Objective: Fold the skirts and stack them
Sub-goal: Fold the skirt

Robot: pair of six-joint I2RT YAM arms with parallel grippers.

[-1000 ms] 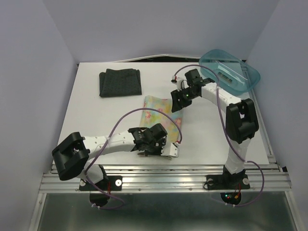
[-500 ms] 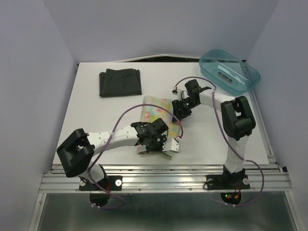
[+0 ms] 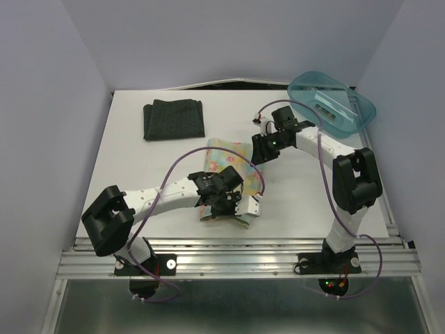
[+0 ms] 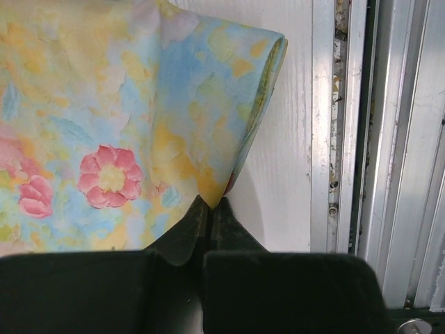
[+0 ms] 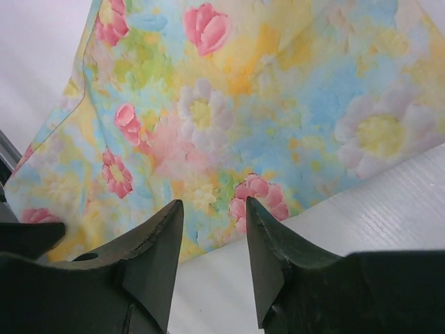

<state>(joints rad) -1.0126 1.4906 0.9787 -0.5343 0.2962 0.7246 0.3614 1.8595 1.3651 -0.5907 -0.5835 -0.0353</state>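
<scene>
Lab test cell: plain walls (image 3: 42,104), alu rail frame (image 3: 236,259), white table (image 3: 139,174).

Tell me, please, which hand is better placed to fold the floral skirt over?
Left, probably: the left hand is shut on the floral skirt at its near edge; the right hand is open above the right edge.

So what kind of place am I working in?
Likely a lab robot cell: a flat white table boxed in by plain lilac-grey walls, arm bases bolted to a silver aluminium rail frame.
</scene>
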